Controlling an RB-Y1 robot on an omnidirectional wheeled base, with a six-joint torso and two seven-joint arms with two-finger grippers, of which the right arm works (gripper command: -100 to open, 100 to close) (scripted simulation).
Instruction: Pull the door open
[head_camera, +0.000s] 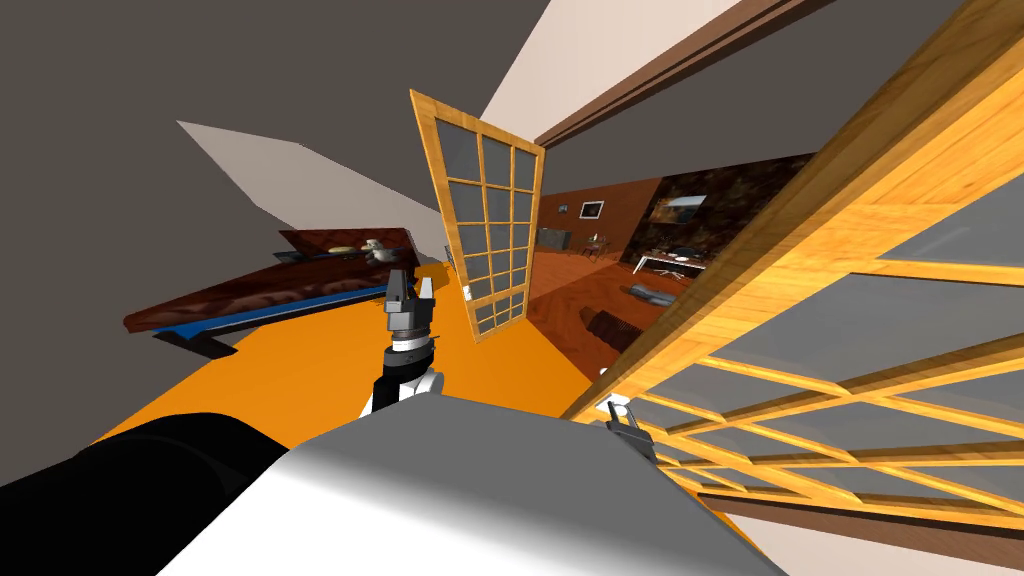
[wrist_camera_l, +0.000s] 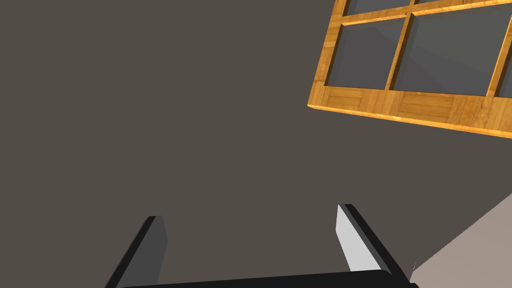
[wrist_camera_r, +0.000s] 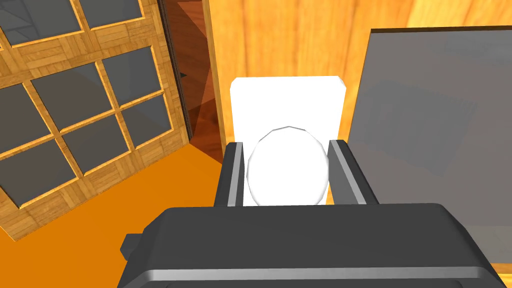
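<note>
The near door leaf (head_camera: 850, 330) is orange-brown wood with grey glass panes and stands slanted at my right. Its white round knob (wrist_camera_r: 287, 170) sits on a white plate (wrist_camera_r: 287, 97) on the wooden frame. My right gripper (wrist_camera_r: 287, 145) is shut on the knob, one finger pressing each side, and is seen small at the leaf's edge (head_camera: 625, 425). The other leaf (head_camera: 490, 230) stands swung open ahead, also seen beside the knob (wrist_camera_r: 75, 110). My left gripper (head_camera: 410, 295) is raised in front of me, open and empty (wrist_camera_l: 250, 212), facing a dark grey wall.
A dark wooden table (head_camera: 270, 290) with a blue edge stands at the left on the orange floor (head_camera: 300, 370). Through the gap between the leaves a room with a brown floor and furniture (head_camera: 640, 270) shows. A corner of the far leaf (wrist_camera_l: 415, 65) lies beyond my left fingers.
</note>
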